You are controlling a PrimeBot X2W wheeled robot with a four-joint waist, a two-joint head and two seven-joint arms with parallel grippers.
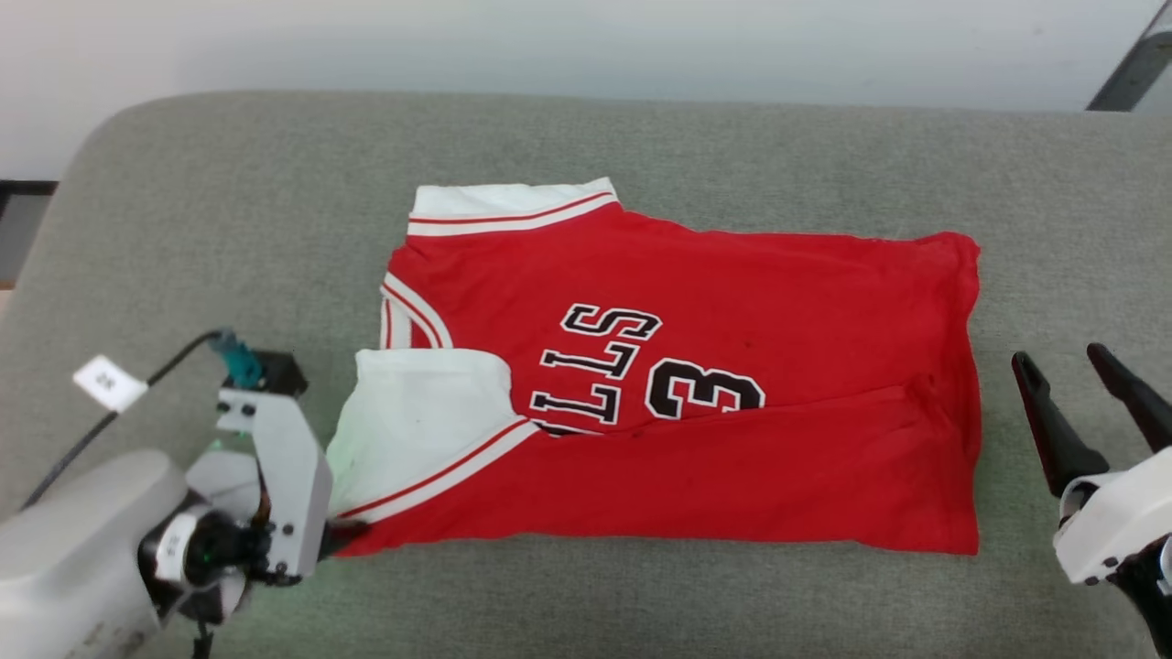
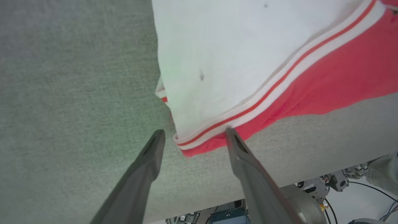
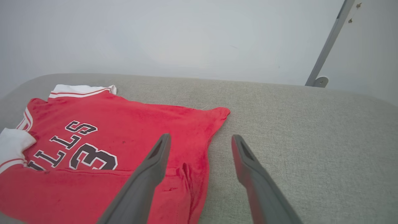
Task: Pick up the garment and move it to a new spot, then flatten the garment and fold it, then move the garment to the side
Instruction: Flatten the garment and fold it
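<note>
The garment [image 1: 732, 366] is a bright-red shirt with black lettering and white sleeve ends. It lies flat on the grey cushion, its near long edge folded over the body. My left gripper [image 2: 192, 134] is open at the garment's near-left corner [image 2: 199, 144], its fingertips on either side of the striped sleeve hem. In the head view the left gripper's fingertips [image 1: 352, 529] just touch that corner. My right gripper [image 1: 1062, 360] is open and empty, a little to the right of the garment's right edge [image 3: 199, 174].
The grey cushion [image 1: 641, 137] has free room behind and to the right of the garment. Its front edge [image 2: 311, 183] drops off near the left gripper, with equipment and cables below. A metal leg [image 3: 326, 46] stands at the far right by the wall.
</note>
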